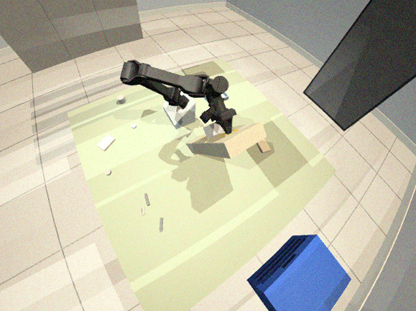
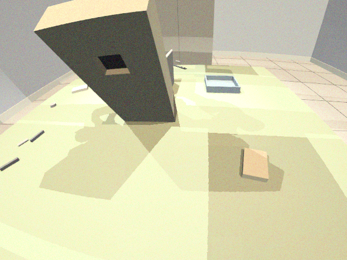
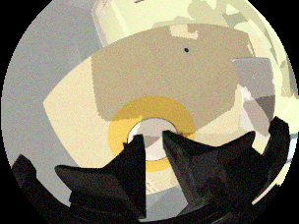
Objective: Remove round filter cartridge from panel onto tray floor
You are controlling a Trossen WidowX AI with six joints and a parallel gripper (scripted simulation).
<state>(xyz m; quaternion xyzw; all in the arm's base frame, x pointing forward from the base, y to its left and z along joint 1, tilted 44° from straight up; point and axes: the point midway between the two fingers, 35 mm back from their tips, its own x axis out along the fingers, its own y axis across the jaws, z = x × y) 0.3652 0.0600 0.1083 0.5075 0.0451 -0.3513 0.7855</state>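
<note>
The service panel [image 1: 245, 139] [image 2: 85, 43] [image 3: 148, 74] is a thick tan slab that leans over the mat, its dark back facing the exterior camera. In the wrist view the pale round cartridge [image 3: 152, 123] sits inside a yellow ring [image 3: 152, 104] on the panel face. My gripper [image 1: 228, 131] [image 3: 151, 135] is shut on the cartridge, its two fingertips at opposite sides of the disc. The slots are hidden by the fingertips. The cartridge looks seated in the panel; its depth cannot be told. The blue-grey tray [image 2: 223, 89] [image 1: 225, 96] stands behind the panel, seen from the exterior view.
A grey upright plate [image 1: 212, 129] [image 3: 255, 71] stands beside the panel face. A flat block [image 1: 264, 146] [image 2: 254, 163] lies near the panel. A white slab [image 1: 106, 142] [image 2: 80, 89] and several small bars lie on the mat. A blue box [image 1: 310, 275] stands off the mat.
</note>
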